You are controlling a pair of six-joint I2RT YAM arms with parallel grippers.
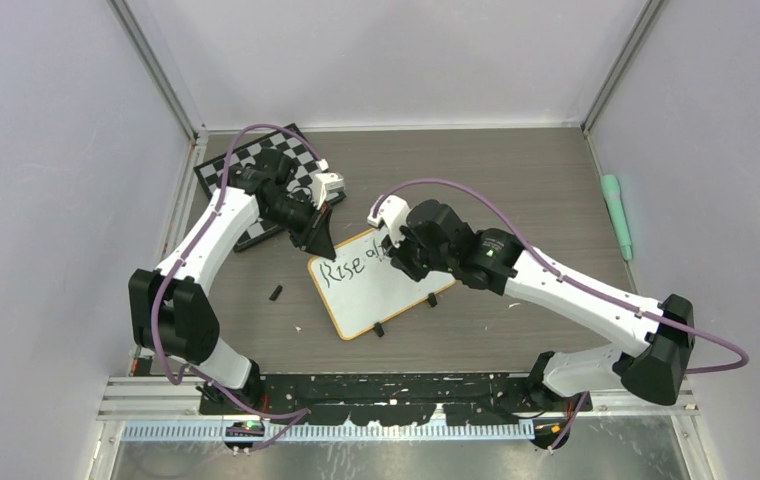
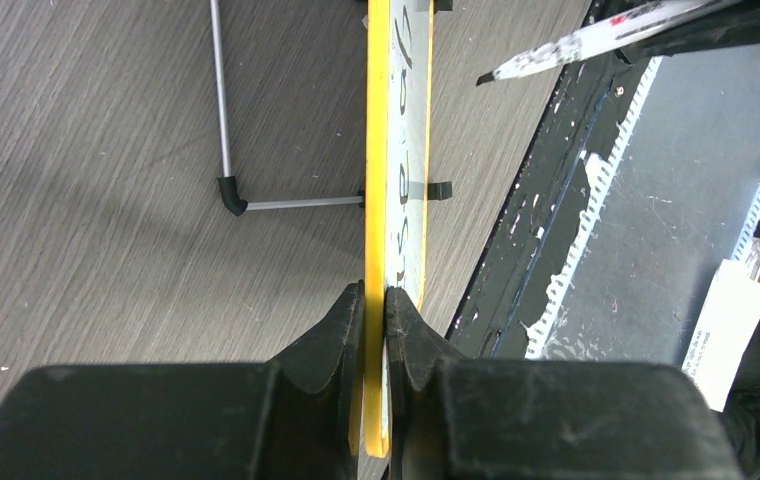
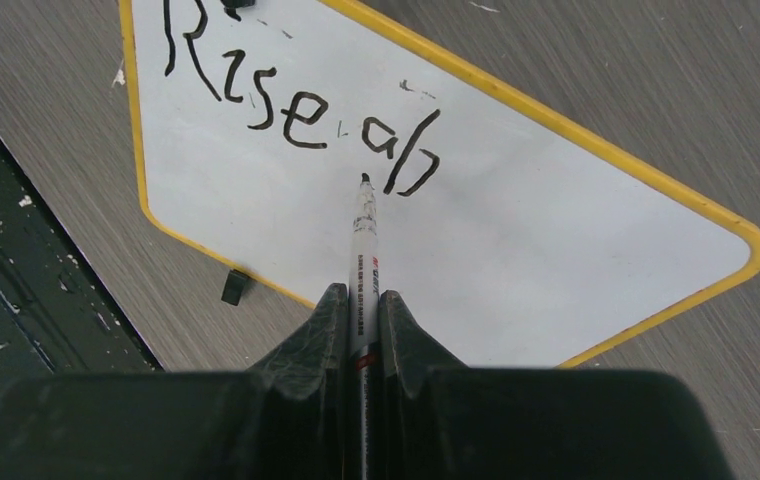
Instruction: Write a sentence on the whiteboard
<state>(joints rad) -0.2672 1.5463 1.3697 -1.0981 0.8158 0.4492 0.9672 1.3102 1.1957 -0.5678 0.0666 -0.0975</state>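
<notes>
The whiteboard lay near the middle of the table, turned askew, its long axis running from near-left to far-right. The sentence followed that axis along the far long edge and read only "Rise ab". The left end effector was pressed together on the board's rim at the left corner beside the "R". In the left wrist view the board appeared edge-on between the fingers, with a grey wire stand on its back side. The right end effector pinched a marker whose barrel pointed away from the wrist. Its black tip lay just below the "a", though contact with the surface could not be told. White surface stood unwritten below the letters and on toward the yellow rim's rounded corner. Two black clips sat on the near long edge, apart from the black rail at the arm bases. A chessboard lay at the far left under the left arm. A small black piece rested left of the board, and a large green tube-like object lay by the right wall, with bare table between it and the board.
</notes>
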